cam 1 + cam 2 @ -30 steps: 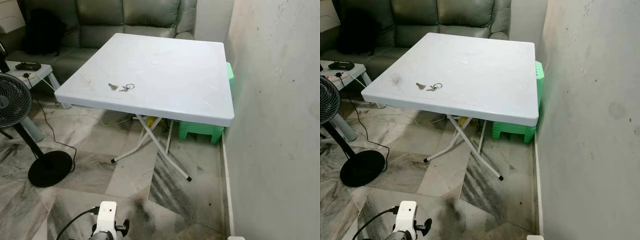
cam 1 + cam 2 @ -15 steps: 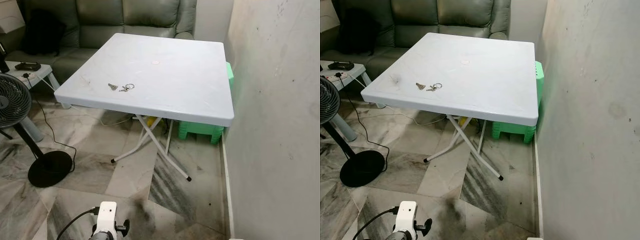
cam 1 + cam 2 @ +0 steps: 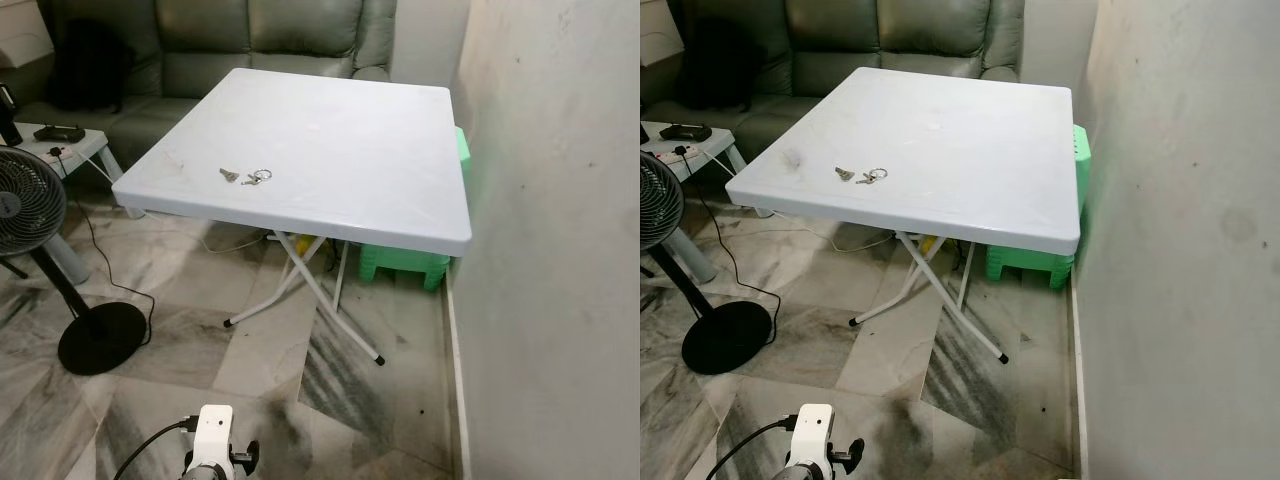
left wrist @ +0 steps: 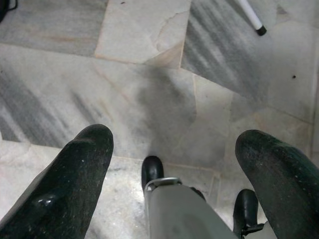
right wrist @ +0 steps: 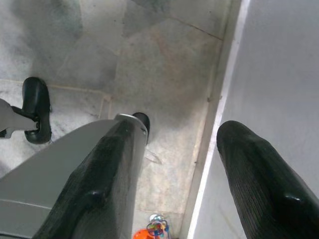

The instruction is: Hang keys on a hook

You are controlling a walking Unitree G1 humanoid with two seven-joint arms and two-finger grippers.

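Observation:
A small bunch of keys (image 3: 245, 177) on a ring lies near the front left edge of a white folding table (image 3: 330, 130) ahead of me; the keys (image 3: 862, 175) rest flat on the tabletop. My left gripper (image 4: 174, 164) hangs high over the marble floor with its two black fingers wide apart and nothing between them. My right gripper (image 5: 174, 169) also hangs down, close to the wall, its fingers spread and empty. Part of my left arm (image 3: 212, 445) shows at the bottom of the left eye view.
A grey-white wall (image 3: 560, 250) runs along the right. A green plastic stool (image 3: 405, 262) stands under the table's right side. A standing fan (image 3: 30, 210) with a round black base (image 3: 100, 338) and cord is on the left. A grey sofa (image 3: 250, 40) sits behind the table.
The whole view has shifted slightly down and right, so the camera moved a little. The keys and table stay where they were.

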